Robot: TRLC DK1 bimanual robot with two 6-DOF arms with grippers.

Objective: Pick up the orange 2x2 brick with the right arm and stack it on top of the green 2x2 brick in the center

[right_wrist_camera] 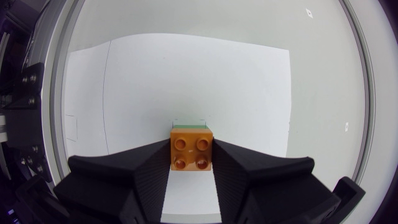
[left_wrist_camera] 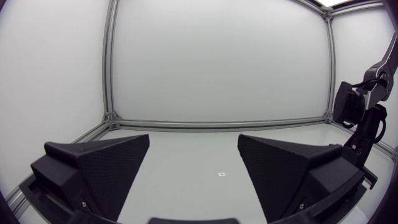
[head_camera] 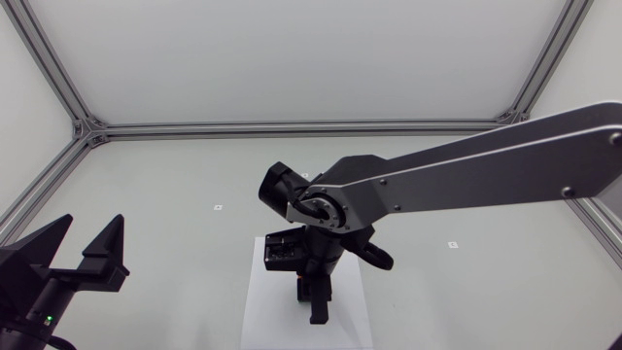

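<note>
While my right fingers [right_wrist_camera: 143, 171] clamp the orange brick [right_wrist_camera: 192, 148] just over the green brick [right_wrist_camera: 188, 124], at lower centre of the head view, I judge picking done, with seating and release left; my left fingers [left_wrist_camera: 102, 165] stand apart, empty.

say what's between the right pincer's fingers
The orange 2x2 brick, gripped from both sides by the right pincer; a sliver of the green brick shows just beyond it. The right wrist view shows this.
</note>
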